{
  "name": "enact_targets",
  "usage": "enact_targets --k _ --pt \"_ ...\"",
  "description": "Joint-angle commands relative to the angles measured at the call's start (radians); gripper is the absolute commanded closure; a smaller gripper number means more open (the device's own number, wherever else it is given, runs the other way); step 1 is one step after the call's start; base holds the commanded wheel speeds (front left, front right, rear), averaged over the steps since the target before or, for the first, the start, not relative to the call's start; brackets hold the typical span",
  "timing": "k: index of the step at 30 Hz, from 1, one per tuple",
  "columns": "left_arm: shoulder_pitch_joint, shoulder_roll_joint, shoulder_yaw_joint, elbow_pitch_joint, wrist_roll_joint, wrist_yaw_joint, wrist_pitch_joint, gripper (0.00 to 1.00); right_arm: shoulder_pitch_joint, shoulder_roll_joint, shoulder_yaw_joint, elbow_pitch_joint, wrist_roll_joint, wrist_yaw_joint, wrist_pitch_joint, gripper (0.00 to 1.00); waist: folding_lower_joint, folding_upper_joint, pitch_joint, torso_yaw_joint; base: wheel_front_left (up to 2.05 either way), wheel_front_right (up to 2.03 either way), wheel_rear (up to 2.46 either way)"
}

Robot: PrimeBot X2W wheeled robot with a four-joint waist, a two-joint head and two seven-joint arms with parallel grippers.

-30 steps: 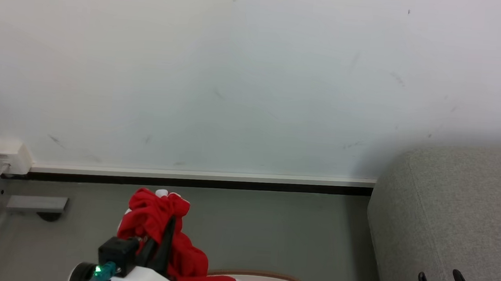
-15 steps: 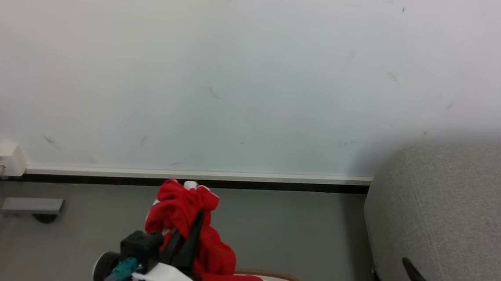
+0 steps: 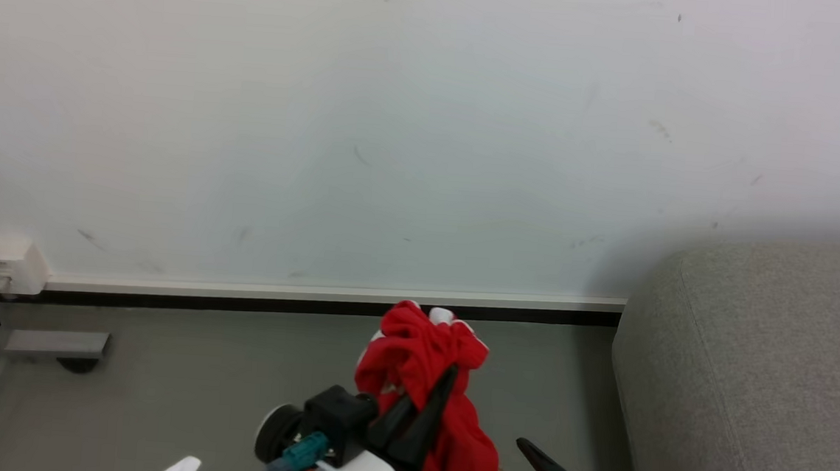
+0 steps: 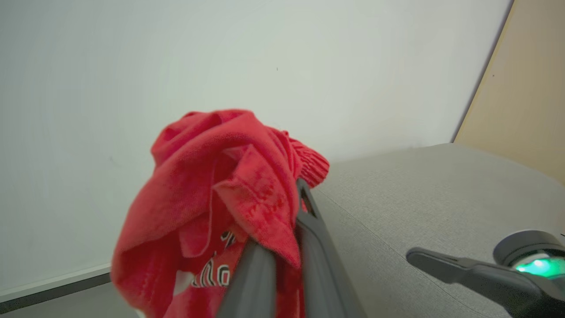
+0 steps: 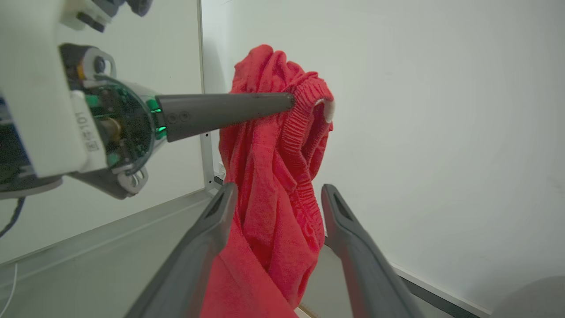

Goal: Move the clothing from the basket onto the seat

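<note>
Pale wall (image 3: 399,116) ahead, grey sofa (image 3: 751,362) at our right. We hold the bunched red clothing (image 3: 412,353) above the floor (image 3: 195,382), short of the sofa, left claw (image 3: 445,383) clamped on it, right claw (image 5: 278,190) gaping wide nearby. We should lift it clear over the sofa's edge before releasing

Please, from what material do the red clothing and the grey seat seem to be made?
The clothing: soft matte knit fabric, it seems; it hangs in loose folds with a ribbed band. The seat: woven upholstery cloth, matte light grey; a fine speckled weave and seam show.
</note>
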Motion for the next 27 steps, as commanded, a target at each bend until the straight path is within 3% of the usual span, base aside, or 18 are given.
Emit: enact_targets --k 1,8,24,25,26,27 --pt "-0.013 -0.005 -0.006 -0.007 0.008 -0.004 0.003 1.00 -0.017 -0.003 0.009 0.006 0.005 -0.002 0.000 0.00 0.0000 0.0000 0.000 -0.001 0.00 0.00 0.00" --pt "-0.035 -0.028 -0.106 -0.025 0.002 -0.018 0.018 1.00 -0.073 0.024 0.047 0.038 0.016 -0.002 0.001 0.00 0.0000 0.0000 0.005 -0.002 0.00 0.00 0.00" --pt "-0.015 -0.035 -0.198 -0.094 -0.079 -0.014 0.081 1.00 -0.046 0.066 -0.059 0.106 -0.060 -0.002 0.001 0.00 0.0000 0.0000 0.003 -0.006 0.00 0.00 0.00" --pt "-0.017 -0.035 -0.202 -0.101 -0.086 -0.015 0.086 1.00 -0.044 0.070 -0.064 0.109 -0.060 -0.002 0.001 0.13 0.0000 0.0000 0.003 -0.006 0.00 0.00 0.00" --pt "-0.017 -0.035 -0.206 -0.104 -0.092 -0.014 0.089 1.00 -0.043 0.075 -0.075 0.107 -0.059 -0.002 0.001 0.67 0.0000 0.0000 0.002 -0.006 0.00 0.00 0.00" --pt "-0.016 -0.035 -0.209 -0.108 -0.095 -0.013 0.093 1.00 -0.042 0.080 -0.077 0.105 -0.058 -0.002 0.001 1.00 0.0000 0.0000 0.002 -0.006 0.00 0.00 0.00"
